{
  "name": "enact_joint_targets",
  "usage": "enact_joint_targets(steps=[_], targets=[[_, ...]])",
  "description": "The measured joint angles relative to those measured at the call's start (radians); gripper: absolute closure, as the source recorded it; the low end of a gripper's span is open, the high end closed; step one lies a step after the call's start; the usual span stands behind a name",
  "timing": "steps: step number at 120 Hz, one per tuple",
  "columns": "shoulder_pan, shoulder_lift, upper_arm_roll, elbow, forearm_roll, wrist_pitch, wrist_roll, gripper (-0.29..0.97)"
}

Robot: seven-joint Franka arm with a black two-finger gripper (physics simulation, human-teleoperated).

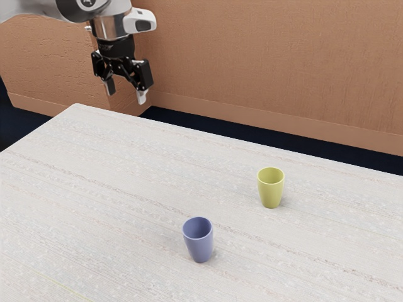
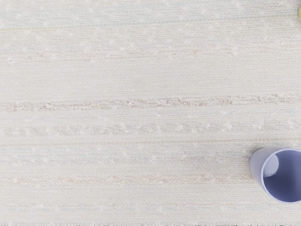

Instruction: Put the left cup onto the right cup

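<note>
A lavender-blue cup [image 1: 198,239] stands upright on the pale wooden table [image 1: 94,189], near the front middle. A yellow-green cup [image 1: 271,187] stands upright behind it, toward the exterior view's right. The two cups are apart. My gripper [image 1: 126,95] hangs high above the table's far left corner, open, with nothing between its fingers. The wrist view looks down on the table, with the lavender-blue cup [image 2: 277,175] at its edge and a sliver of the yellow-green cup [image 2: 299,14] in the corner.
A brown wall [image 1: 283,56] with a baseboard runs behind the table. A dark floor strip [image 1: 252,132] lies between the wall and the table's far edge. Bare tabletop spreads around both cups.
</note>
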Motion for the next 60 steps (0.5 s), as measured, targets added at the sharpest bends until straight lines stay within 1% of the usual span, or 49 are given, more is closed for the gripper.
enact_joint_targets(steps=[60], targets=[[0.002,0.007,-0.011,-0.011,-0.008,0.002,0.002,0.0]])
